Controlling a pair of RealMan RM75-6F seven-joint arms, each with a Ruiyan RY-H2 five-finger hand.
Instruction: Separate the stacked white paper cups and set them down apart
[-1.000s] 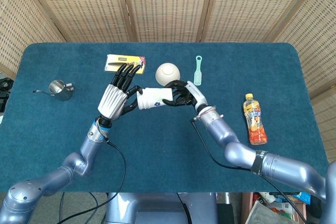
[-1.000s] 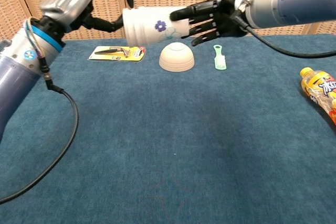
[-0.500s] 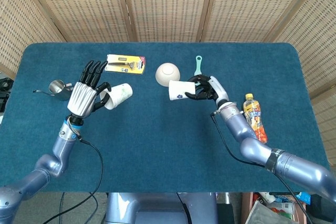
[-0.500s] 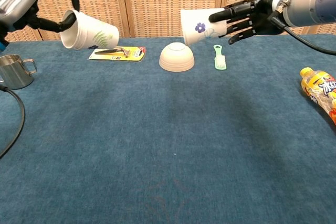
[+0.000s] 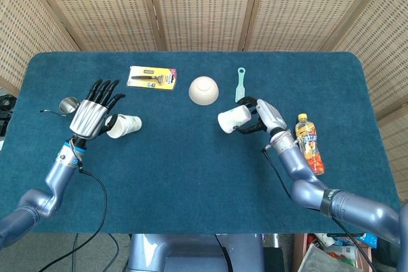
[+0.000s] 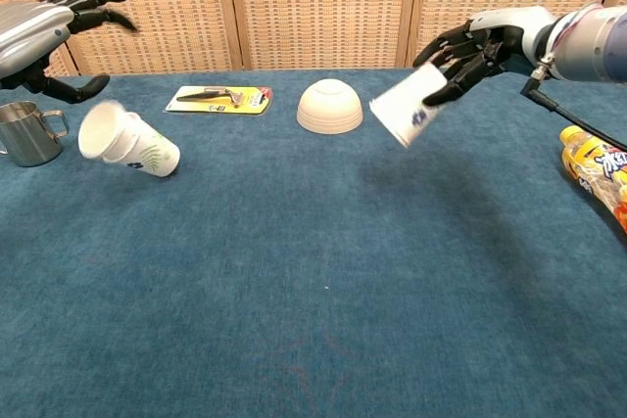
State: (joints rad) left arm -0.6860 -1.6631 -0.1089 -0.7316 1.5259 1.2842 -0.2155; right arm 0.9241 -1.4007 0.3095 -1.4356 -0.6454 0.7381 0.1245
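One white paper cup (image 5: 124, 125) with a green print lies tilted on its side at the left, blurred in the chest view (image 6: 129, 142). My left hand (image 5: 89, 116) hovers just above and left of it with fingers spread, apart from the cup (image 6: 44, 31). A second white cup (image 5: 233, 119) with a purple flower hangs tilted above the table right of centre (image 6: 407, 107). My right hand (image 5: 264, 116) grips it around the base, mouth pointing down and left (image 6: 485, 41).
An upturned white bowl (image 5: 203, 90) sits at the back centre, with a green brush (image 5: 240, 84) to its right. A packaged razor (image 5: 152, 78) lies back left. A metal pitcher (image 6: 27, 132) stands beside my left hand. An orange drink bottle (image 5: 307, 144) lies at the right.
The cups came apart and both arms swung outward and down. My left hand let go of its cup, which dropped toward the table. The right hand lowered its cup.
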